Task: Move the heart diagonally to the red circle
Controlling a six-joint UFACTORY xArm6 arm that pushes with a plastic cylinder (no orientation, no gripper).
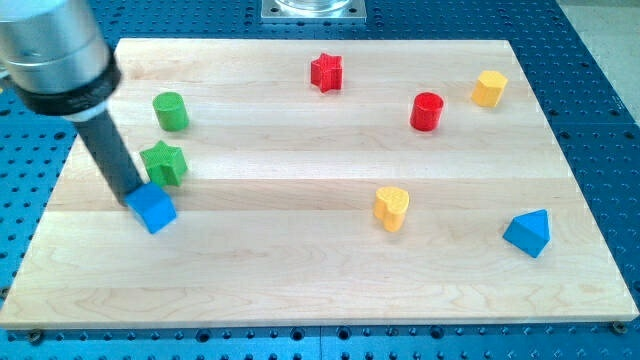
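Observation:
The yellow heart (392, 207) lies on the wooden board (300, 270), right of centre. The red circle (427, 110), a short cylinder, stands up and to the right of it, toward the view's top right. My tip (133, 203) is far off at the view's left, touching the upper left side of the blue cube (153, 208). The rod rises from there to the top left corner of the view. The tip is well apart from the heart and the red circle.
A green star (163, 163) sits just above the blue cube, and a green cylinder (171, 111) above that. A red star (326, 72) is at top centre, a yellow hexagon (489, 88) at top right, a blue triangle (528, 233) at lower right.

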